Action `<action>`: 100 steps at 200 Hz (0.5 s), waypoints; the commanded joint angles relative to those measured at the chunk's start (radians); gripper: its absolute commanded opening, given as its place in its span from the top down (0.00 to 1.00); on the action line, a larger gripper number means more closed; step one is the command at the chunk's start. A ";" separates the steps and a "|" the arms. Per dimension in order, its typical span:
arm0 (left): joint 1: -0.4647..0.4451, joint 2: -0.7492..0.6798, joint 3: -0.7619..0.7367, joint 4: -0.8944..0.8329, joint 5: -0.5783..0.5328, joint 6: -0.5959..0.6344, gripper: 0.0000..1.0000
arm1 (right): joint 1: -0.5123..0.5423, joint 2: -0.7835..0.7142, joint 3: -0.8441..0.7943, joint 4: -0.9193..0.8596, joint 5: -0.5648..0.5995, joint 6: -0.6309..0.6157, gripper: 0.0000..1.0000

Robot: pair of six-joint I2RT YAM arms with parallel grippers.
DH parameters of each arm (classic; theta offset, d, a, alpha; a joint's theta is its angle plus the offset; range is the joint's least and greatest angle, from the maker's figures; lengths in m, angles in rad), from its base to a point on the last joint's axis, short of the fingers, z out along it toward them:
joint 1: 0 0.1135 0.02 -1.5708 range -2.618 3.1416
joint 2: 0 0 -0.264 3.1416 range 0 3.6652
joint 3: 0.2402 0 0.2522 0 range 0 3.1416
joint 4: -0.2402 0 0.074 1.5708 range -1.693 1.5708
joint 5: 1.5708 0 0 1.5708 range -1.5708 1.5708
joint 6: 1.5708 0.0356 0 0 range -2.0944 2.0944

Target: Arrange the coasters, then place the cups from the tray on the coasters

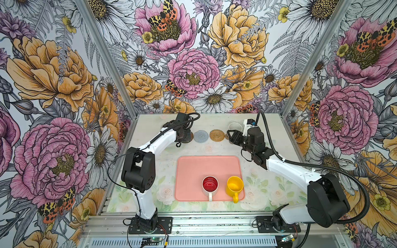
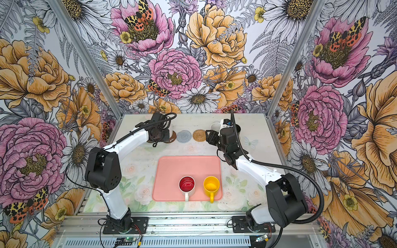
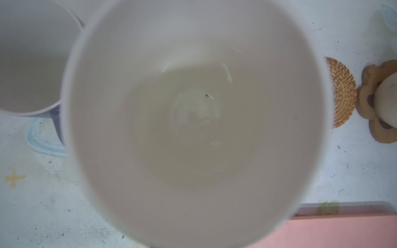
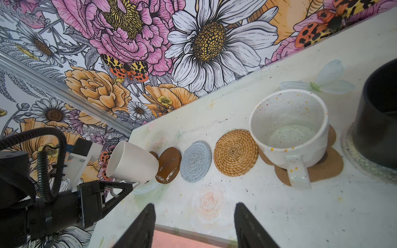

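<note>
- Mug in hand first: the plain white mug (image 4: 133,163) hangs tilted in the left gripper (image 4: 123,186), its mouth turned back toward the wrist. Its foot edge touches the brown disc (image 4: 168,165) just beyond the fingertips — not yet seated flat.
- It looks like glazed ceramic: stiff, weighty for its size and smooth enough to slip in hard jaws. It would likely chip if knocked against a neighbour.
- The left gripper is closed nearly all the way on it at the handle side, and the handle loop shows beside one finger. The exact bite is hidden, so I cannot tell whether it pinches wall or handle.
- The best hold, I judge, is the handle or the rim wall next to it. Held off-centre the mug can swing, so it wants righting slowly before release.
- The disc looks thin and light and may skid on the desk (image 4: 279,204) under a sideways push.
- Further out from that gripper along the row lie the grey-blue woven coaster (image 4: 195,161) and the tan rattan coaster (image 4: 235,152), both bare.
- Beyond them the speckled mug (image 4: 290,128) stands on the paw-shaped coaster (image 4: 326,169), and the black mug (image 4: 380,120) on the pale woven coaster (image 4: 352,154).
- The lavender mug (image 3: 28,64) stands close on the gripper's other side.
- The right gripper (image 4: 194,206), jaws well apart and empty, hovers facing the row.
- Back toward its base, the tray (image 1: 193,171) holds the red-inside mug (image 1: 210,184) and the yellow mug (image 1: 234,185).
</note>
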 commanded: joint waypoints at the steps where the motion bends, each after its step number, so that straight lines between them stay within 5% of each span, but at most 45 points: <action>1: 0.013 0.022 0.040 0.056 0.025 0.029 1.00 | -0.008 -0.037 -0.007 -0.012 -0.001 -0.009 0.39; 100: 0.013 0.074 0.065 0.056 -0.045 0.034 1.00 | -0.013 -0.034 -0.004 -0.019 -0.009 -0.011 0.39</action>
